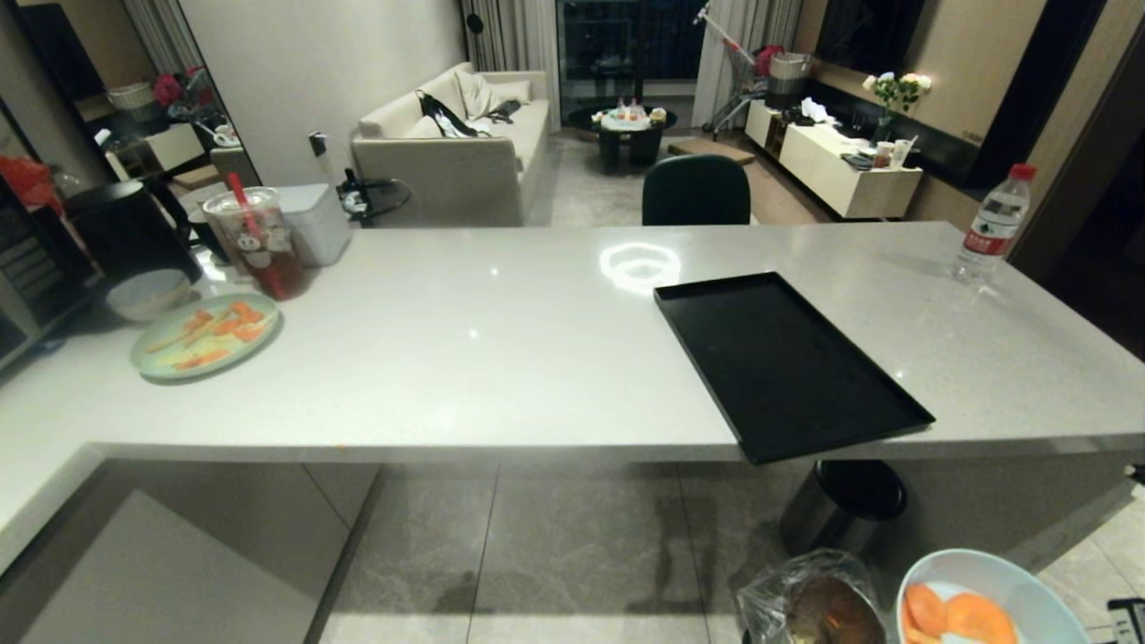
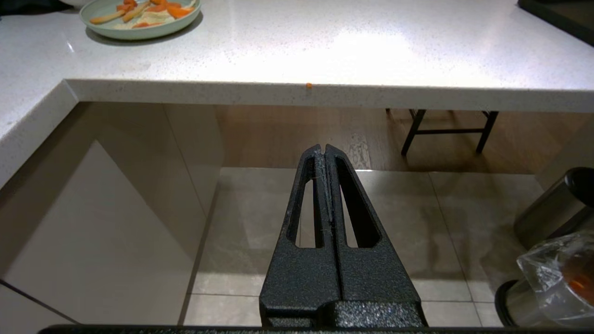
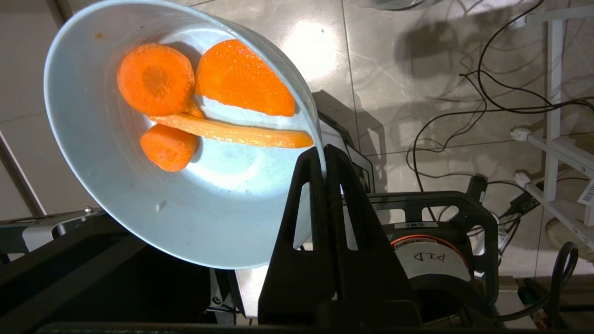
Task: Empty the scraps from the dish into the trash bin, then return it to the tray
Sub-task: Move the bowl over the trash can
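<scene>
We see the right gripper (image 3: 323, 155) pinched tight on the rim of the dish (image 3: 139, 185), a smooth, glossy light-blue bowl held tilted high above the tiled floor. Inside it lie the scraps (image 3: 209, 99): thick orange carrot rounds and one long thin strip. Only the right wrist view shows them whole; the head view catches much of the bowl, just beside the trash bin (image 1: 818, 604) with its crinkled clear liner. The flat black tray (image 1: 787, 362) sits bare on the speckled white worktop (image 1: 501, 340), one corner overhanging. The left gripper (image 2: 325, 149) hangs closed and holding nothing below the worktop edge.
</scene>
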